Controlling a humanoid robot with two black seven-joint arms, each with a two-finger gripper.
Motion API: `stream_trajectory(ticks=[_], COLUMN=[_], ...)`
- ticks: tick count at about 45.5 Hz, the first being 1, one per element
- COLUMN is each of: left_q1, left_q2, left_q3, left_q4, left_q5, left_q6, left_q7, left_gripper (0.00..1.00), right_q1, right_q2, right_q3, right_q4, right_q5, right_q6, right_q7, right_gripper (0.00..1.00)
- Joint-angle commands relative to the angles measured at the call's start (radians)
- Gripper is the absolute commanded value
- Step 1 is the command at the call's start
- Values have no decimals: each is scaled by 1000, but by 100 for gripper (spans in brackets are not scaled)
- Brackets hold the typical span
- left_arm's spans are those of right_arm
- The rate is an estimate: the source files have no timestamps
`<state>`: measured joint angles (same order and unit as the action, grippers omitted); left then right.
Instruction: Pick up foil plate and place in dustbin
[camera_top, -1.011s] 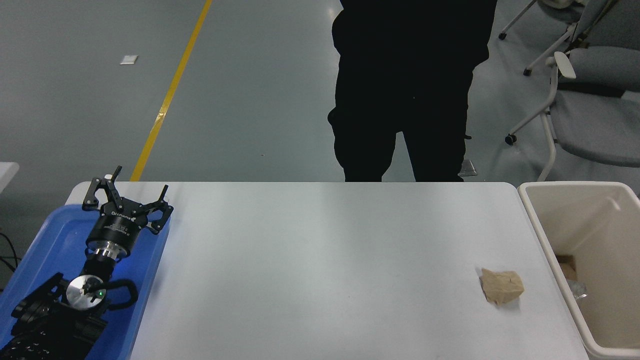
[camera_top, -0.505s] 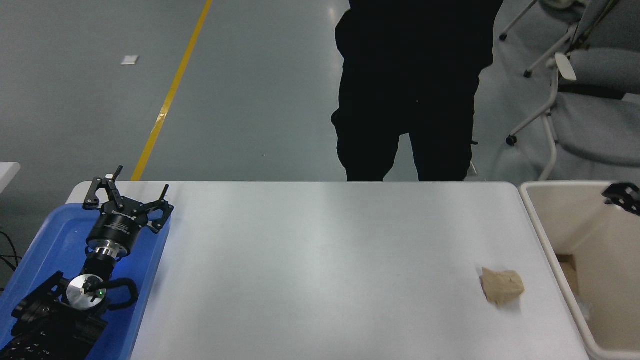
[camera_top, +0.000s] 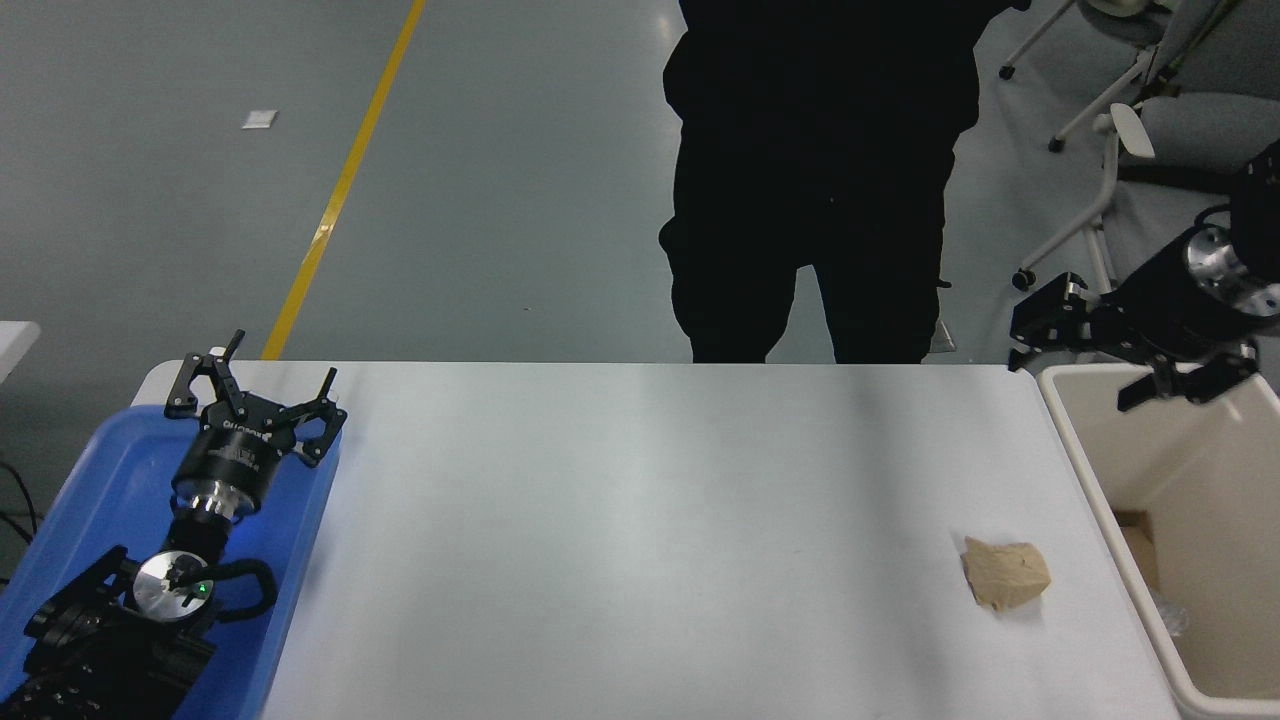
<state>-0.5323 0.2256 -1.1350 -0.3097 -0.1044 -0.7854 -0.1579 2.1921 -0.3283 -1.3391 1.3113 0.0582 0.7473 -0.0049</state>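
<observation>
Your left arm (camera_top: 130, 610) is matte black, with a round polished silver cap carrying a small green light and a black looped cable beside it. A silver ring sits under the black cylindrical wrist, which bears faint pale lettering. The left gripper (camera_top: 255, 385) has thin black linkage fingers with visible pivots. Your right arm (camera_top: 1215, 275) shows the same black housing and silver ring, and the right gripper (camera_top: 1120, 350) has blocky black fingers.

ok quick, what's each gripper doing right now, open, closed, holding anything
Left gripper: open, empty, parked over the blue tray.
Right gripper: open, empty, above the dustbin.
</observation>
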Motion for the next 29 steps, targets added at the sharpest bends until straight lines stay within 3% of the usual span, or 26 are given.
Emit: stream_trajectory(ticks=[1, 29], left_q1=[0, -2], left_q2=[0, 0], left_q3=[0, 1], left_q4=[0, 0], left_q5=[0, 0], left_q6=[0, 0], left_q7=[0, 1], left_gripper=[99, 99], right_q1=[92, 144], right_q2=[110, 147], right_q3=[106, 15], right_q4=[52, 34], right_q5=[3, 68], right_q6=[38, 38], right_q7=[0, 0], right_gripper=[100, 100])
